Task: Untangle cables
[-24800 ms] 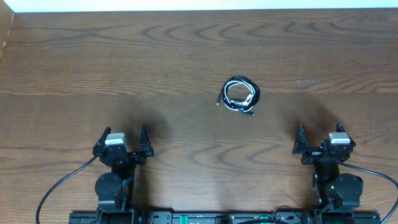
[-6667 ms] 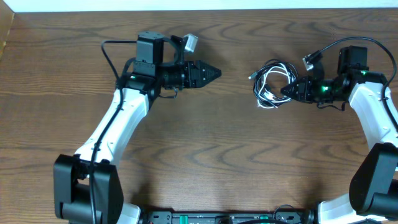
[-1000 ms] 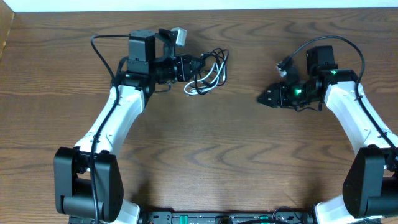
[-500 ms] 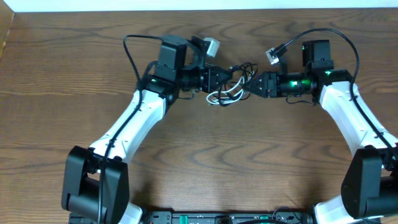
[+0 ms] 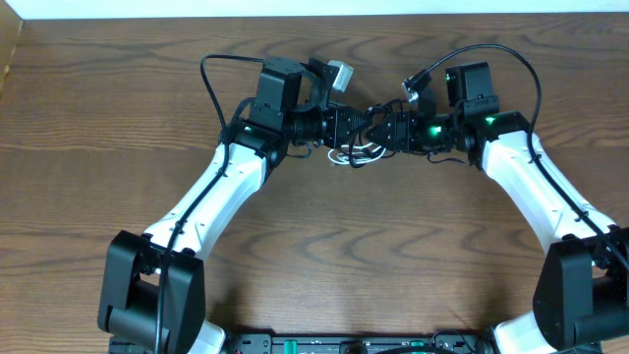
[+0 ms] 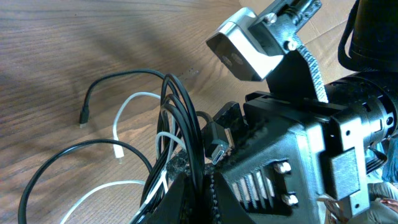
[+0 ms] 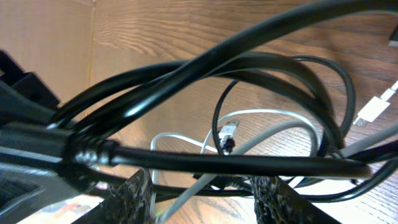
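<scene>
Cables [image 5: 352, 153] looped, black tangled with white.

The black cable [image 7: 249, 164] shines glossy between the right jaws, whose pads are black and speckled. The white cable [image 7: 373, 111] loops pale beyond it. Under the left jaws the desk [image 5: 314, 256] is dark brown with wavy grain. The arm shells [image 5: 211, 192] are white with black joints. A green light [image 5: 433, 129] glows behind the right jaws.

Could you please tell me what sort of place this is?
Probably a robotics lab bench: a wood-grain table, white left arm and right arm at its edge, tangled cables between them.
</scene>
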`<state>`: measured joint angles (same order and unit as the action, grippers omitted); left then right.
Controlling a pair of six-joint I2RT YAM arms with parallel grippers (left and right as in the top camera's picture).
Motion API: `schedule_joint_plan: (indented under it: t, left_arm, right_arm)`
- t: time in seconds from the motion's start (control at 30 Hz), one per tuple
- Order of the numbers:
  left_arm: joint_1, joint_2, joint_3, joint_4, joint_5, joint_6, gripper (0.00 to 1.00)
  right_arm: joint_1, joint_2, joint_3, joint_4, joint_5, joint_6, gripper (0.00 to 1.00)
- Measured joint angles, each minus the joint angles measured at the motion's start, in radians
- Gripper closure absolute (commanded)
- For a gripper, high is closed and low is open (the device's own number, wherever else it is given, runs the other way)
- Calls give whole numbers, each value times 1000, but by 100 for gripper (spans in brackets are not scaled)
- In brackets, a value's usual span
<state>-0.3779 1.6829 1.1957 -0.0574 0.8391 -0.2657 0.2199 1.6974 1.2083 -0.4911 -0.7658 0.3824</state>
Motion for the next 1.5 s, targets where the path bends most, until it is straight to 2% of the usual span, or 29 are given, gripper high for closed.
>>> schedule_joint_plan:
  t: [0.03,0.1,0.5,0.7,1.0,1.5]
  left_arm:
    - [0,0,0,0,0,0,92]
    - [0,0,0,0,0,0,92]
    - [2,0,0,1,-24,0,92]
    - [45,0,0,-1,-48,1,92]
    - [223,0,0,23,-59,1,92]
    - [579,0,0,29,-60,1,93]
  right_arm:
    - [0,0,0,0,6,6,70]
    - [0,0,0,-3,30,17,99]
    - [0,0,0,-166,280,107,99]
    - [-4,0,0,-323,432,120,99]
    - [-79,0,0,-467,663,126,99]
    - [-328,0,0,-514,767,126,99]
